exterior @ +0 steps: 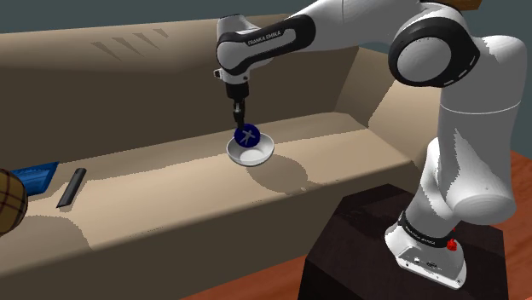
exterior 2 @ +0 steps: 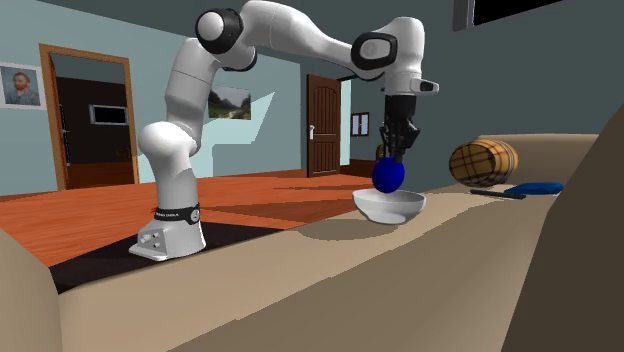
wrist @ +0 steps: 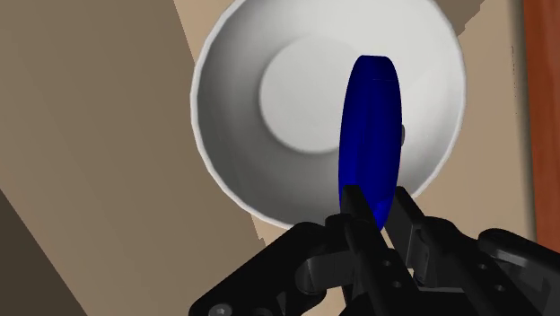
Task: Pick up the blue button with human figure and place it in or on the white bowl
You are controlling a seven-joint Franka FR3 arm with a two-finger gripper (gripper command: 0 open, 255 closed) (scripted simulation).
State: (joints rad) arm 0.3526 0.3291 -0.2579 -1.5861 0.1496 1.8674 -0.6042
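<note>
I see the gripper [exterior: 239,117] clenched on the button [exterior: 247,135]. It pinches the rim, so the blue disc hangs on edge just above the bowl [exterior: 256,158] (the pale figure faces the shoulder camera). In the wrist view the disc sits over the bowl's inside, off-centre. The bowl rests on the tan couch [exterior: 170,200]. A black bar [exterior: 72,187] and a blue pad [exterior: 34,176] lie well apart from the bowl.
</note>
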